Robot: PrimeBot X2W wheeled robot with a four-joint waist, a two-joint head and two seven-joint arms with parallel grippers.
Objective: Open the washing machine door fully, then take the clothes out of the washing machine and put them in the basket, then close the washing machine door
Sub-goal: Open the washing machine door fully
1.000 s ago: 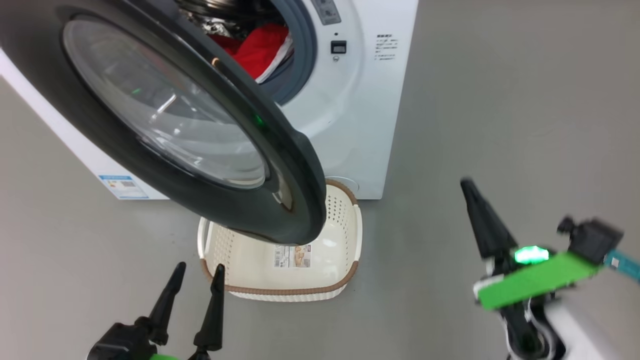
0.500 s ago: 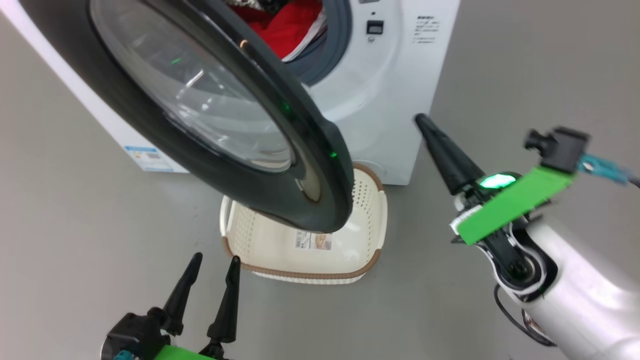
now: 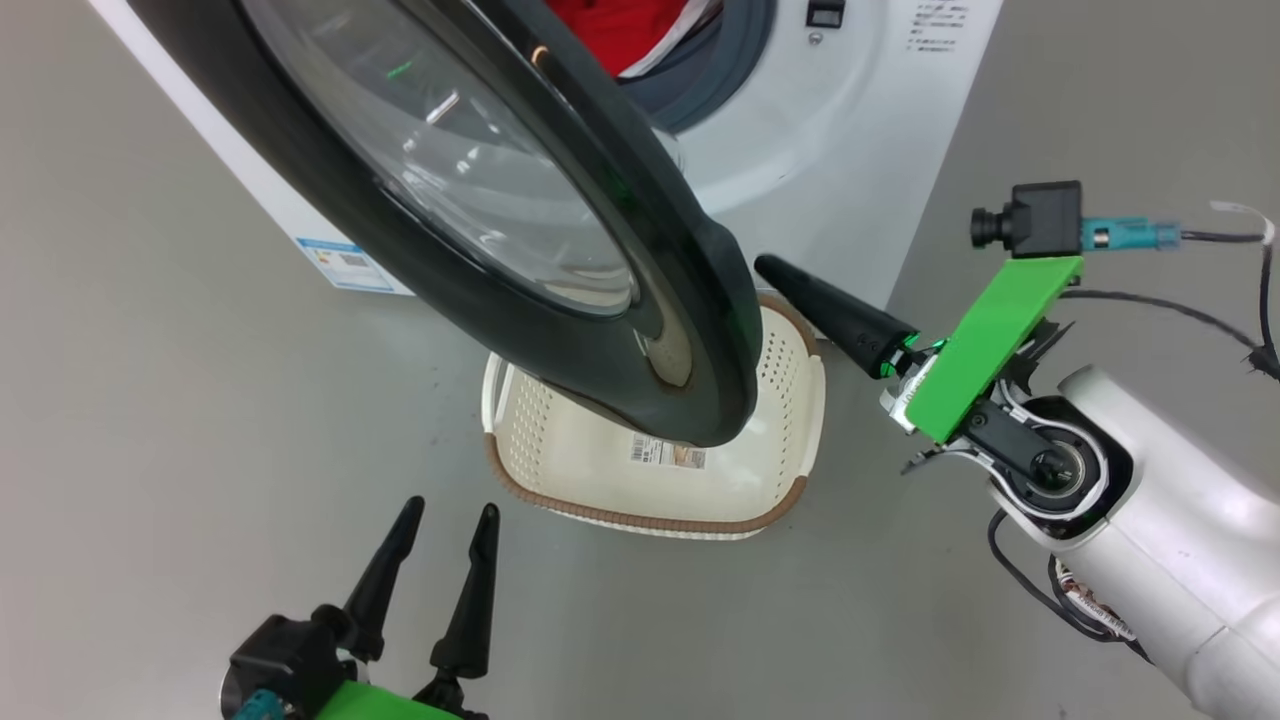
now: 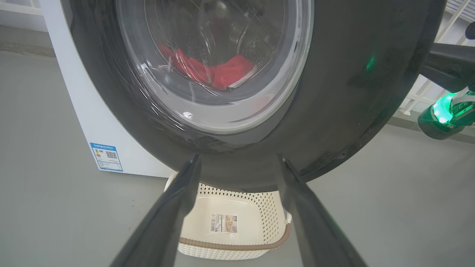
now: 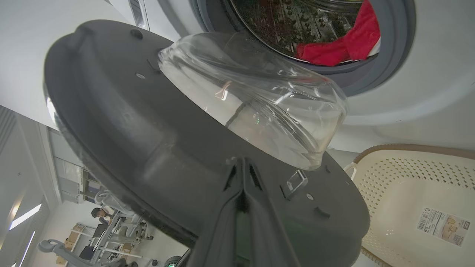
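Observation:
The washing machine door [image 3: 700, 290], with its black rim and clear glass bowl, stands partly open over the basket [image 3: 590, 470]. Red clothes [image 3: 620, 25] lie in the washing machine [image 3: 830, 130] drum. My right gripper [image 3: 770, 268] is shut on nothing, with its tip at the door's free edge, on the inner side. In the right wrist view the shut gripper [image 5: 243, 163] points at the door's inner face [image 5: 148, 148] just below the glass bowl [image 5: 259, 104]; I cannot tell whether it touches. My left gripper [image 3: 450, 515] is open and low, in front of the basket. The left wrist view shows the left gripper [image 4: 237, 159] before the door's outer face [image 4: 352, 92].
Grey floor lies all around. A blue label [image 3: 345, 262] sits low on the machine's front. The cream basket [image 5: 408, 185] stands on the floor right against the machine's front, under the door. Far behind the door, a person [image 5: 98, 213] sits among desks.
The head camera has shifted, sliding the scene to the right. My right gripper has swung left to the door's free edge. The left gripper stays open and low.

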